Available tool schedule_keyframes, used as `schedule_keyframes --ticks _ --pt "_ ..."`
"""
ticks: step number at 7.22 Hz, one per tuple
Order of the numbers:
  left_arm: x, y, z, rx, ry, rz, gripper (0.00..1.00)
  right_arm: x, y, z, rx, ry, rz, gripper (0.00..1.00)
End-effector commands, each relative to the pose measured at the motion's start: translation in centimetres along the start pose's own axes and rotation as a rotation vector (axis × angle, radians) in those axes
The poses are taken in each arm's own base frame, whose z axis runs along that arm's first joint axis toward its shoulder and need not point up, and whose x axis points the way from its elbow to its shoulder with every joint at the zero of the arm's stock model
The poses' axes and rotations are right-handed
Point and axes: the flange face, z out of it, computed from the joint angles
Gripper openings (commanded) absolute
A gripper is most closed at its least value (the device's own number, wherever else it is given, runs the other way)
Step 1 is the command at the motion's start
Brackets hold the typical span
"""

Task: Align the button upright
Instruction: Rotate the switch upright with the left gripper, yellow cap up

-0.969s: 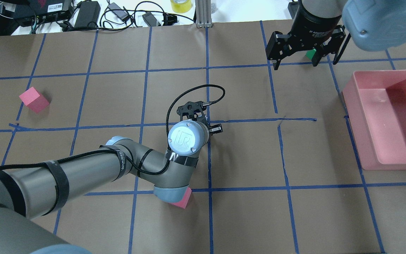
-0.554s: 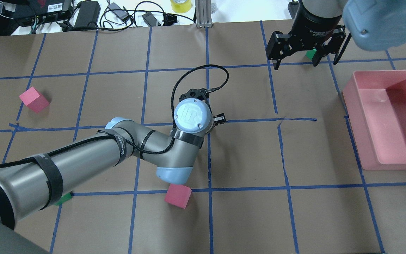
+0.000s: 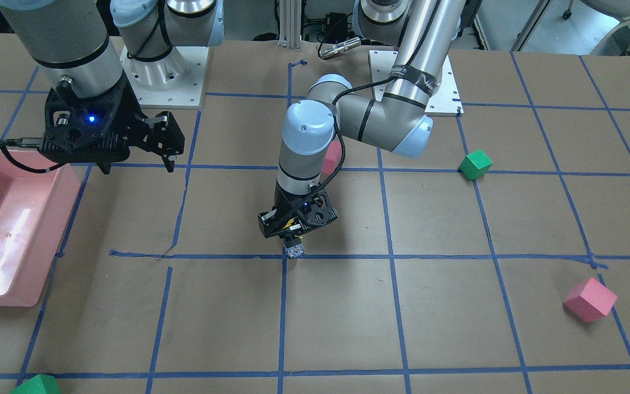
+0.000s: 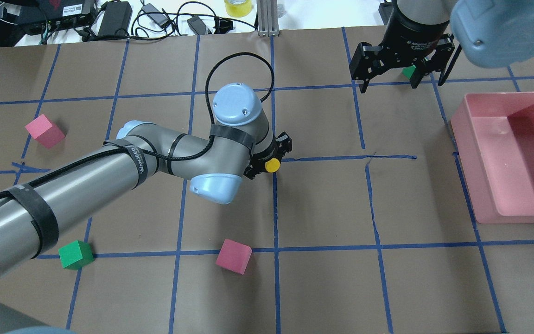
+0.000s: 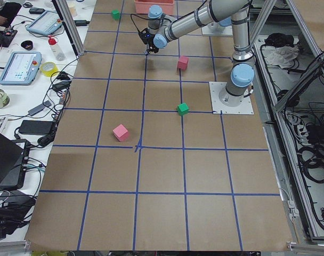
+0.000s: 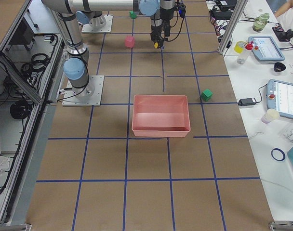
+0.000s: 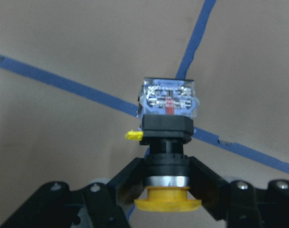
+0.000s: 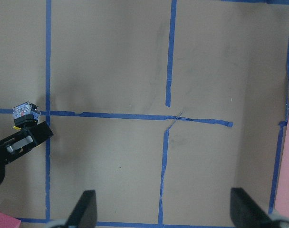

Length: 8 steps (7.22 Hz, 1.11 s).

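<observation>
My left gripper [image 7: 167, 167] is shut on the button's [image 7: 167, 142] black body. In the left wrist view the yellow cap sits nearest the camera and the silvery-blue base block points away at the table. In the front view the gripper [image 3: 295, 229] points down and the button's base [image 3: 293, 250] hangs over a blue tape crossing; I cannot tell whether it touches. From overhead the yellow cap [image 4: 272, 165] shows beside the left gripper [image 4: 270, 157]. My right gripper [image 4: 390, 76] is open and empty at the far right, well away from the button.
A pink bin [image 4: 475, 185] stands at the right edge. Pink cubes [image 4: 44, 131] [image 4: 233, 256] and a green cube [image 4: 76, 254] lie on the left and front. Another green cube [image 4: 408, 71] sits behind the right gripper. Cables lie along the far edge.
The left arm's wrist has swung over and away from me, so the button's yellow cap now shows from above. The front pink cube and the green cube came out from under the arm. The right arm held still.
</observation>
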Motion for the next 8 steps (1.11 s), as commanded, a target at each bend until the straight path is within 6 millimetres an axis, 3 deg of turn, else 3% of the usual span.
schedule_keyframes --ticks 1,6,8 --pt "-0.6 -2.3 -0.6 -0.241 0.115 -0.282 0.00 0.0 0.0 0.1 -0.004 0.000 0.001 1.00" --pt "-2.4 -3.2 0.5 -0.623 0.122 -0.547 0.00 0.0 0.1 0.3 -0.014 0.000 0.001 1.00" --pt "-4.9 -3.1 2.2 -0.647 0.105 -0.546 0.00 0.0 0.1 0.3 -0.012 0.000 0.001 1.00"
